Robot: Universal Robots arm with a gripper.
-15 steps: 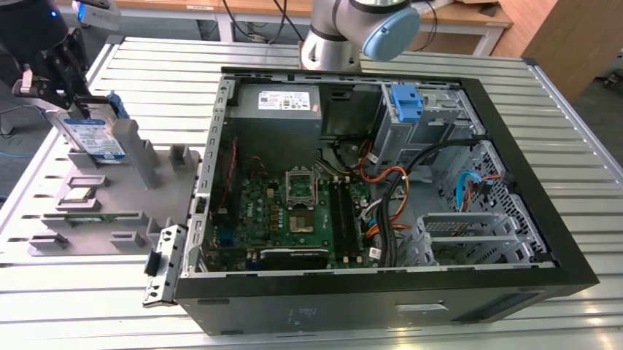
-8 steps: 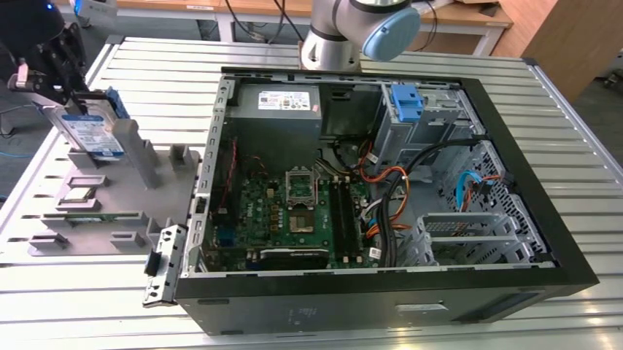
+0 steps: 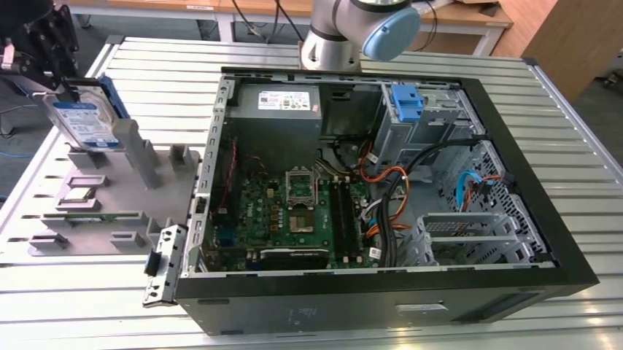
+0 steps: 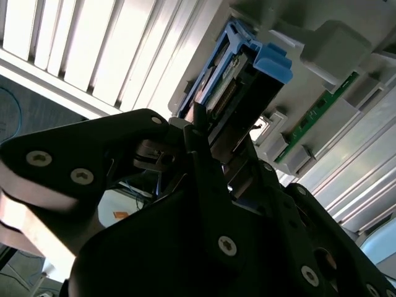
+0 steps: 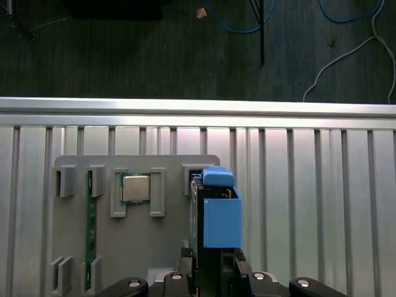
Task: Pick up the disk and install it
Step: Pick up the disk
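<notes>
While clenched on the disk (image 3: 86, 120), the claw (image 3: 64, 89) hangs at about ten o'clock in the exterior view. In the second wrist view its black fingers (image 4: 201, 154) press against the drive's two faces. The disk stands upright on edge, blue rails along its sides, over a grey parts tray (image 3: 117, 233); whether it rests in a slot I cannot tell. A processor chip (image 5: 135, 187) and a green memory stick (image 5: 90, 235) lie in the tray. At three o'clock from the tray, on the slatted metal bench (image 3: 78, 306), lies an open computer case (image 3: 389, 313) with a blue bracket (image 3: 409, 102) inside.
</notes>
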